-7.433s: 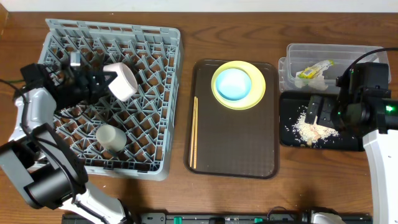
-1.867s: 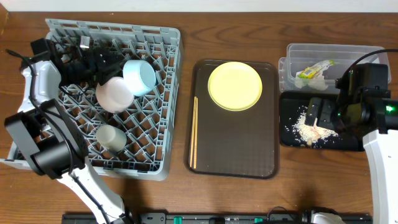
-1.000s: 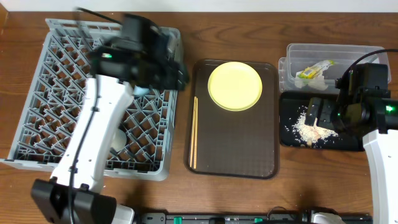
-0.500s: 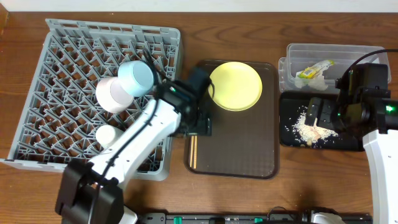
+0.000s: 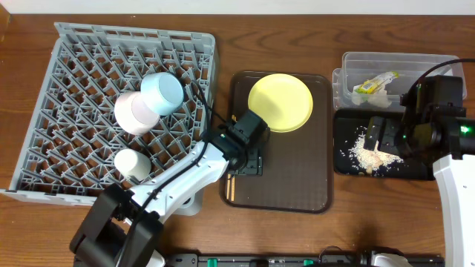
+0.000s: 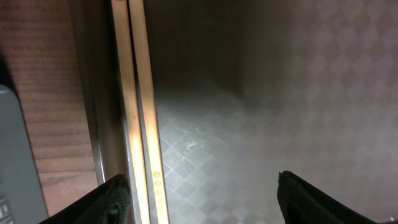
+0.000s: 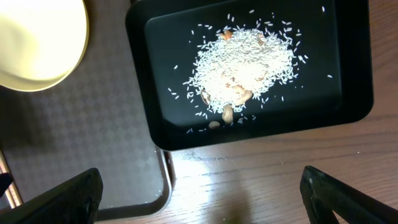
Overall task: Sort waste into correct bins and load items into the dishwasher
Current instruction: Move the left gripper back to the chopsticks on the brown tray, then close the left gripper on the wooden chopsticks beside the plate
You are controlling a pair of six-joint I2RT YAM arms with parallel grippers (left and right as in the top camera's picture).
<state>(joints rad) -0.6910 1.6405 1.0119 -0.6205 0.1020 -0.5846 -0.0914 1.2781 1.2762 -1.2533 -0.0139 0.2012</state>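
Observation:
Thin wooden chopsticks (image 6: 140, 112) lie along the left rim of the brown tray (image 5: 297, 178); only their near end (image 5: 231, 190) and a bit of their far tip show from overhead. My left gripper (image 5: 249, 160) hangs low over them, open, the sticks just inside its left finger (image 6: 115, 200). The yellow plate (image 5: 280, 102) rests at the tray's far end. In the grey dishwasher rack (image 5: 82, 52) sit a pink bowl (image 5: 133, 113), a blue bowl (image 5: 162, 93) and a white cup (image 5: 130, 165). My right gripper (image 5: 384, 137) is open and empty above the black bin (image 7: 354, 93) holding rice crumbs (image 7: 244, 62).
The clear tub (image 5: 415, 63) at the back right holds the green-yellow wrapper (image 5: 375, 83). The brown tray's corner (image 7: 163, 186) and bare wooden table (image 7: 261, 180) lie under my right gripper (image 7: 205, 199). The plate's edge (image 7: 37, 43) shows at the right wrist view's top left.
The left arm has swung off the rack and dropped onto the brown tray's left side over the chopsticks. Both bowls stay in the rack. The right arm has not moved.

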